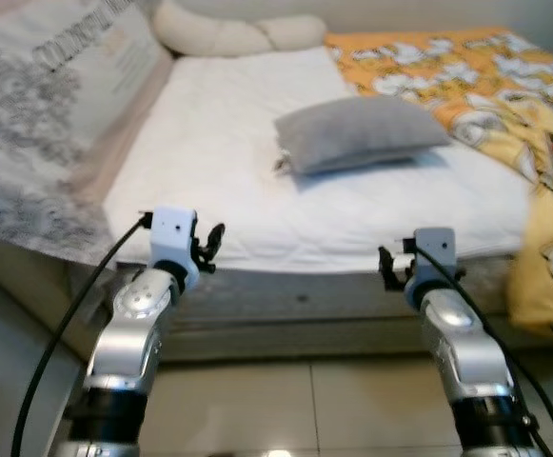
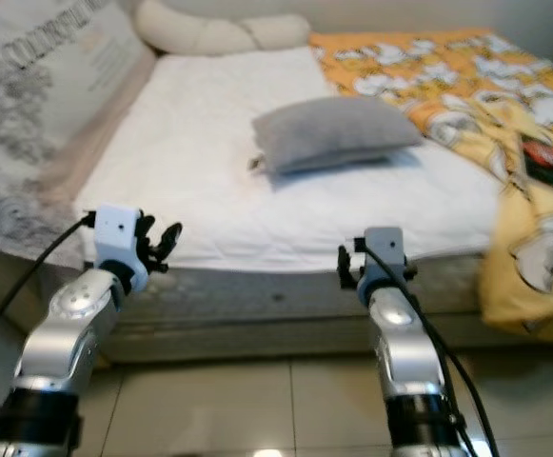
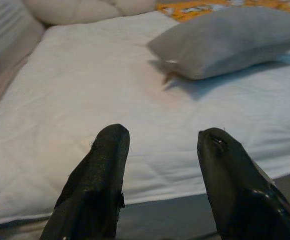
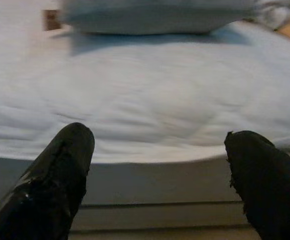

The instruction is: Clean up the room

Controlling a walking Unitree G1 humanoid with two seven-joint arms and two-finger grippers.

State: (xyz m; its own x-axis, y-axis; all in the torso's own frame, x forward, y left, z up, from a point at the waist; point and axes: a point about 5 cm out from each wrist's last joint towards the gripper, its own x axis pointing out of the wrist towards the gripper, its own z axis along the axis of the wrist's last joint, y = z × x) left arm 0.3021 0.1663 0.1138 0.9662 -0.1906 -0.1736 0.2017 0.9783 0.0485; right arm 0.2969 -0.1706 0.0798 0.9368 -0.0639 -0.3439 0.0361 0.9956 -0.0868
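A grey pillow [image 1: 362,133] lies in the middle of a white mattress [image 1: 219,181], seen close in the left wrist view [image 3: 229,40]. An orange cartoon-print blanket [image 1: 485,76] covers the bed's right side and hangs over its near corner. My left gripper [image 1: 211,243] is raised in front of the mattress edge, open and empty [image 3: 159,137]. My right gripper [image 1: 390,265] is a little lower and further right, also open with nothing between its fingers [image 4: 157,132]. Both stand short of the bed edge, well apart from the pillow.
A cream bolster pillow [image 1: 228,33] lies at the far end of the bed. A grey-and-white patterned quilt [image 1: 38,114] is heaped along the left side. A dark flat item [image 2: 543,162] rests on the orange blanket. Tiled floor [image 1: 305,400] lies between me and the bed base.
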